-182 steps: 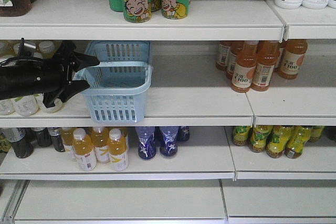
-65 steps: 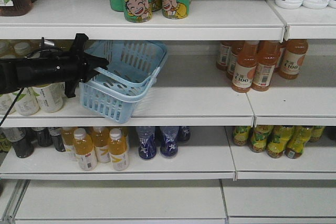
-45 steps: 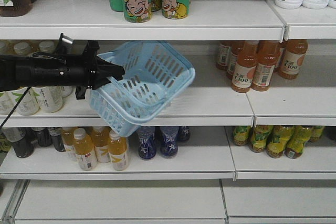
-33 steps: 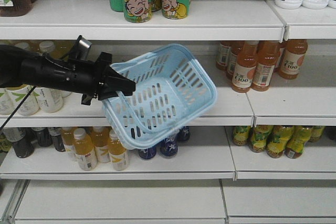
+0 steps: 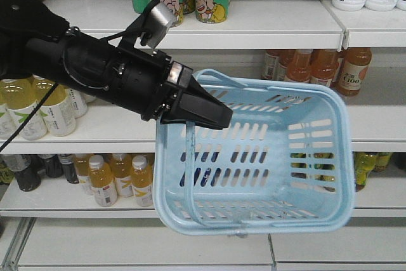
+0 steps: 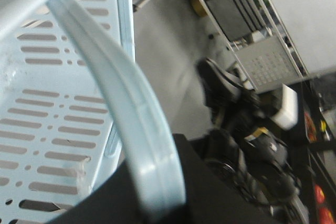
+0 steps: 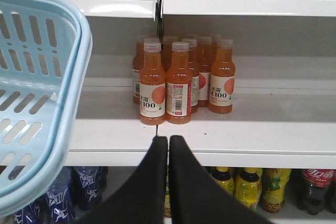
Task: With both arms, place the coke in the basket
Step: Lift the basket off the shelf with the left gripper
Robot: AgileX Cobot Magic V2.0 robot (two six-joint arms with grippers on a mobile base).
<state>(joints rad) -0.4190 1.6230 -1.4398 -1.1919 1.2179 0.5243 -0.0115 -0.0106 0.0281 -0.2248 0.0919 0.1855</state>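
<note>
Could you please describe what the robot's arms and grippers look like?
The left arm is black and bulky, with a small silver-grey box on top and a thin black cable trailing below. The left gripper tapers to a black wedge. The right gripper has two smooth, black, tapered fingers.

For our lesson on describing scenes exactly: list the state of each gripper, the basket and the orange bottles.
basket: hanging in the air, tilted, empty.
left gripper: shut on the basket's handle.
right gripper: shut, holding nothing.
orange bottles: upright on the shelf, capped.
</note>
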